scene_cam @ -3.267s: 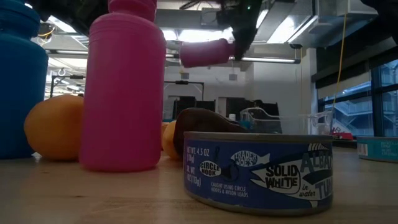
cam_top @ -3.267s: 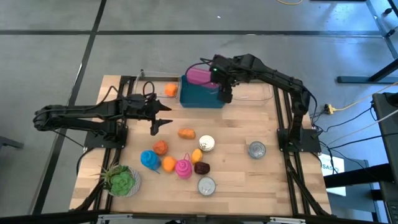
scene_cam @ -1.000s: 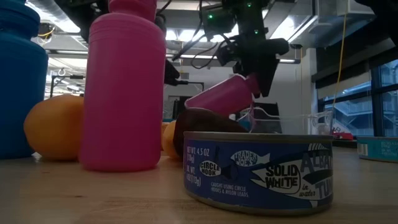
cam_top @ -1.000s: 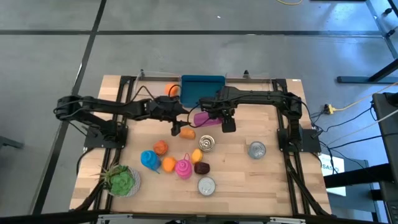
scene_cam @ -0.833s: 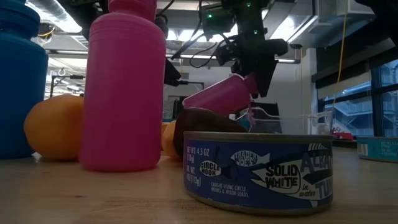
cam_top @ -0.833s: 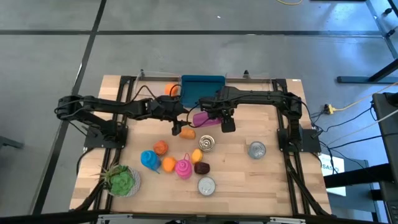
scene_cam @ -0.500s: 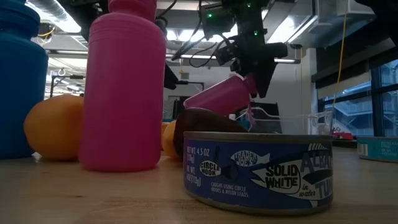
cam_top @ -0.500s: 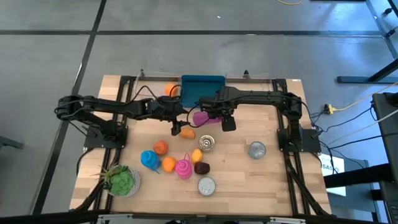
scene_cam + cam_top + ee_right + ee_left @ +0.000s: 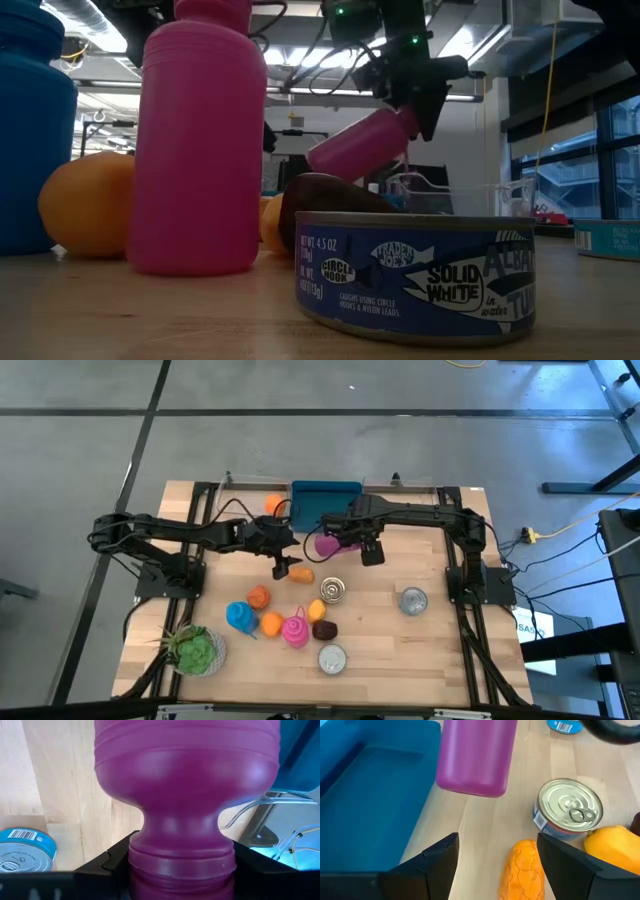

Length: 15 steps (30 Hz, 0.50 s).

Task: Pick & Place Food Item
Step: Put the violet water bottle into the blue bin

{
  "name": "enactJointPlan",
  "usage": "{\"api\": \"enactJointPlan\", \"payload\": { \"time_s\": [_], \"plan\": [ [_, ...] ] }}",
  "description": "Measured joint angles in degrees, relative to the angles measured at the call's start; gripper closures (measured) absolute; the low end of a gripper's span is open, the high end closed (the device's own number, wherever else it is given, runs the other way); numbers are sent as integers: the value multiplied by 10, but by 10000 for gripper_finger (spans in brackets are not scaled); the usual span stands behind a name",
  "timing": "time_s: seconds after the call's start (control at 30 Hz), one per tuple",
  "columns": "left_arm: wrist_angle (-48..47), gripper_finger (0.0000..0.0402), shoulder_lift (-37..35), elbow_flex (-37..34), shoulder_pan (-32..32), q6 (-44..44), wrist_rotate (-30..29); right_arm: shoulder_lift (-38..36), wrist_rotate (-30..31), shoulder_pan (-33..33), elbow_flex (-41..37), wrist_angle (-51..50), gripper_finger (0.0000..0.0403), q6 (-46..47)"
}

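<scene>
**Two hands at mid-counter, one carrying the purple bottle**

Two arms meet near the middle of the counter [image 9: 420, 650]. The right hand [image 9: 352, 543] is clamped on the neck of a purple bottle [image 9: 325, 545], which the low view shows tilted and hanging clear of the wood. Gripping at the narrow neck gives the fingers a shoulder to catch on, which is probably why the body swings out ahead of the hand, base leading. A blue bin [image 9: 325, 500] lies just beyond the bottle's base, so the bottle is off the counter but not over the bin.

The left hand [image 9: 283, 565] hangs with its fingers spread wide and empty. Between and just ahead of its fingertips lies an orange food piece [image 9: 522, 872], likely the item it is lined up to take, with the open fingers straddling its length. A tuna can [image 9: 568, 810] stands just beyond that piece, with a yellow fruit [image 9: 612, 847] touching or nearly touching the can. Both crowd one side, so a closing finger could nudge them.
</scene>
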Motion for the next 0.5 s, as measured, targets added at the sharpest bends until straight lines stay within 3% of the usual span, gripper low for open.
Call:
{"api": "enactJointPlan", "payload": {
  "time_s": [0.27, 0.5],
  "plan": [
    [-9, 141, 0, 0, 0, 5, 0, 0, 7, 0, 9, -2, 196, -19],
    [7, 139, 0, 0, 0, 15, 0, -16, -31, -11, 118, 1, 198, -21]
  ]
}}
